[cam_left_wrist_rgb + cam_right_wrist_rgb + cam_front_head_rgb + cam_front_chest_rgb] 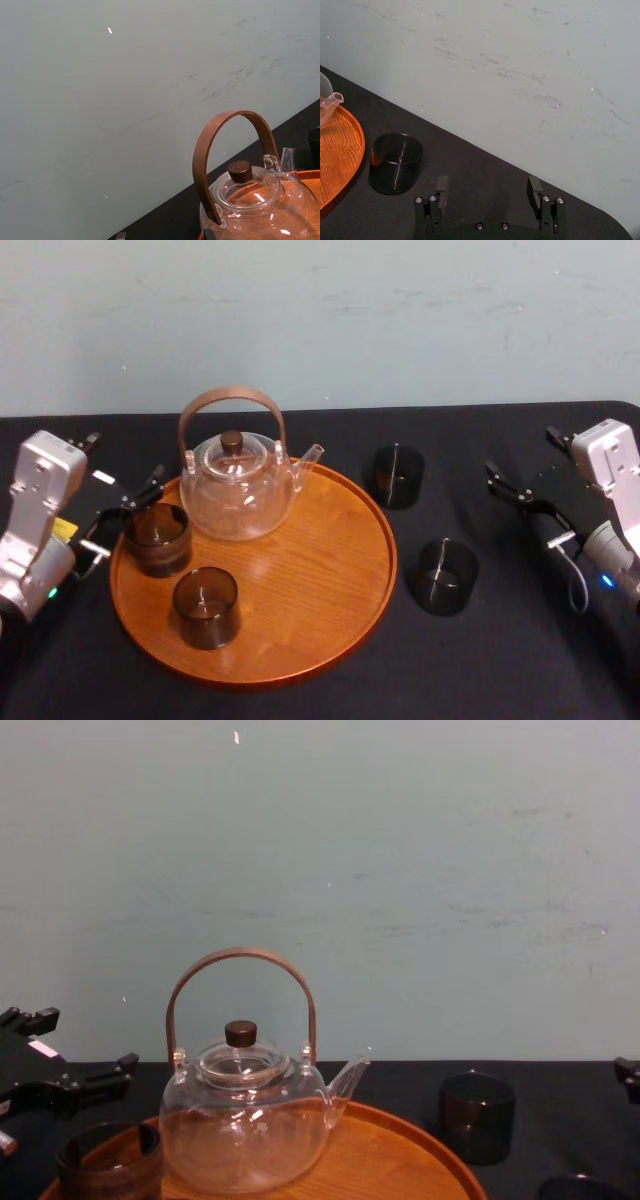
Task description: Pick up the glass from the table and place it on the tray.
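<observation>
Head view shows us the farther short smoky-brown tumbler glass [399, 475] upright on the black-cloth worktop [520, 670], off to the left of our right gripper's [507, 487] spread-open fingers, far from the open left gripper [125, 513].

Right half of tray [330, 560]: we see bare wood, open from above.
Left half of tray: teapot [238, 485], ribbed cup [157, 537] and tumbler [206, 607] crowd it.
Right of worktop [500, 650]: we find bare cloth between far glass [399, 475], near glass [446, 576] and our right gripper [488, 186].
</observation>
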Controlling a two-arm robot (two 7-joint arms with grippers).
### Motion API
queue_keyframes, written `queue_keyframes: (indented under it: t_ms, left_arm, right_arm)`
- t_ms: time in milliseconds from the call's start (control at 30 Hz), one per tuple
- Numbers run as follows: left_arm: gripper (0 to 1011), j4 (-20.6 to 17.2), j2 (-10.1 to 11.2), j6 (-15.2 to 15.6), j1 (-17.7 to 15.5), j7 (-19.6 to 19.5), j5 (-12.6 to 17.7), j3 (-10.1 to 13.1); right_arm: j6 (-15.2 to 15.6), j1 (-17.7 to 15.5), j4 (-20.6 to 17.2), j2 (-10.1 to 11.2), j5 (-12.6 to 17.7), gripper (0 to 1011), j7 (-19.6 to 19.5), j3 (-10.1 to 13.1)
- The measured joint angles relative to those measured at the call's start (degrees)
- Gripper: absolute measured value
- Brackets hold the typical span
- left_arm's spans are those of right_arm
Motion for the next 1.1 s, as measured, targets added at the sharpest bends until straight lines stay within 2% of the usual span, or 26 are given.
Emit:
queue_keyframes:
  t_ms: [633,800,1100]
  left_arm:
    - [1002,0.0,0.0,0.0,0.0,0.0,0.0,0.0]
    - [1001,0.0,0.0,0.0,0.0,0.0,0.0,0.0]
    - [1001,0.0,0.0,0.0,0.0,0.0,0.0,0.0]
  right_arm:
    - [0.0,-0.3,-0.3,0.0,0.0,1002,0.6,0.5]
    - [0.4,-1.3,-1.9,0.6,0.7,1002,2.2,1.5]
    - [1.8,-5.8,-7.3,3.1,3.3,1002,5.0,4.4]
